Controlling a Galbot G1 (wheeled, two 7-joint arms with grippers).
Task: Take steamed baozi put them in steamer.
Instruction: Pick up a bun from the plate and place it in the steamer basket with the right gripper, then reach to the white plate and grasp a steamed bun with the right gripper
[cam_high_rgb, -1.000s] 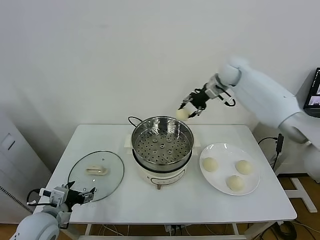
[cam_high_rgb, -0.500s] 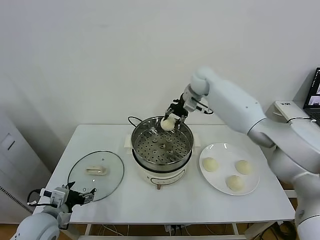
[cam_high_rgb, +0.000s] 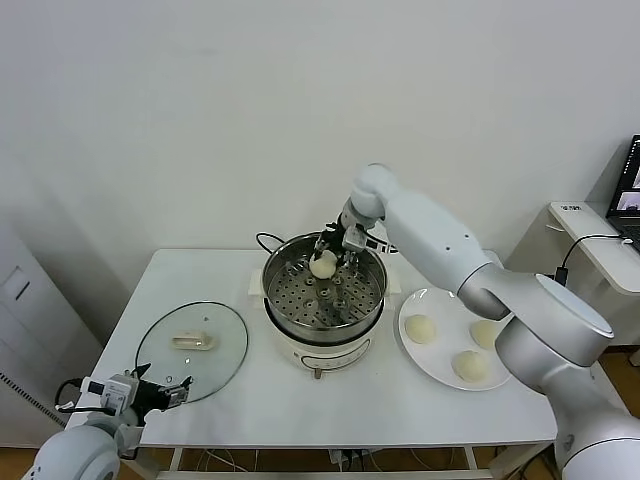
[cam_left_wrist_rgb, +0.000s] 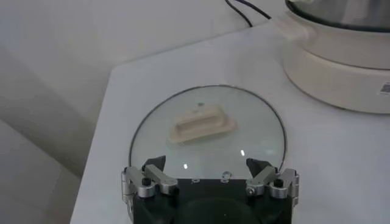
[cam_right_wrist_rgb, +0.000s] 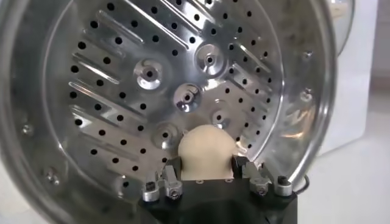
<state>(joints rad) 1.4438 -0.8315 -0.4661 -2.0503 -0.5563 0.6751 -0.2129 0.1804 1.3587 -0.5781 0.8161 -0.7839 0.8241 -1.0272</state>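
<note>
Steamer (cam_high_rgb: 324, 290) rim rings the right end effector (cam_high_rgb: 331, 257).

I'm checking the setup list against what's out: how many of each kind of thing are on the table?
Baozi: 4, one in the right gripper over the steamer, three on the plate
Steamer: 1
Plate: 1
Glass lid: 1
Total: 7

Head camera overlooks table (cam_high_rgb: 300, 400); wrist cameras sit close.
</note>
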